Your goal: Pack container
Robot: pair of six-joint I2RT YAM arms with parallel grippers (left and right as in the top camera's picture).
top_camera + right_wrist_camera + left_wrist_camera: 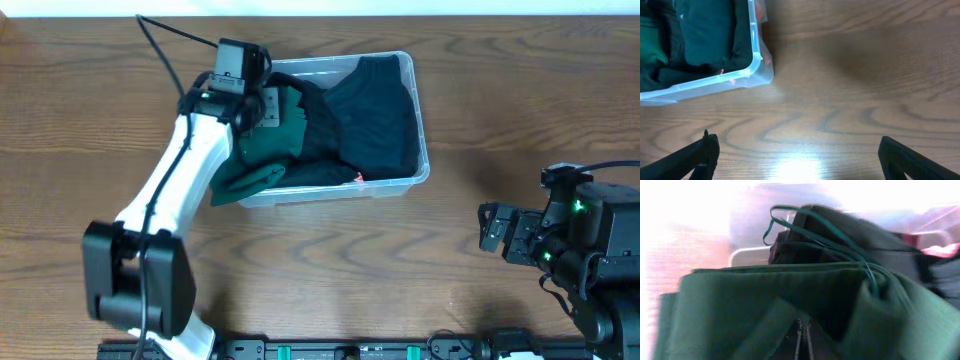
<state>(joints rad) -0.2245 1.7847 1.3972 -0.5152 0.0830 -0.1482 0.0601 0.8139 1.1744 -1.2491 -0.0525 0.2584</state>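
Note:
The clear container (pixel 420 150) stands at the back middle of the table, with a dark folded garment (pixel 378 110) in its right half. A green garment (pixel 262 150) lies in its left end and spills over the front left rim. My left gripper (pixel 262 106) reaches down into that left end. In the left wrist view its jaws (pixel 803 326) are shut, and folds of the green garment (pixel 740 295) run up to the tips. My right gripper (pixel 490 228) stands open over bare wood, right of the container (pixel 756 60), with nothing between its fingers (pixel 705 150).
The left arm's white link (pixel 175 180) slants from the front left base up to the container. The wooden table (pixel 500 80) stretches out to the right of the bin. A small red tag (pixel 360 178) shows at the container's front wall.

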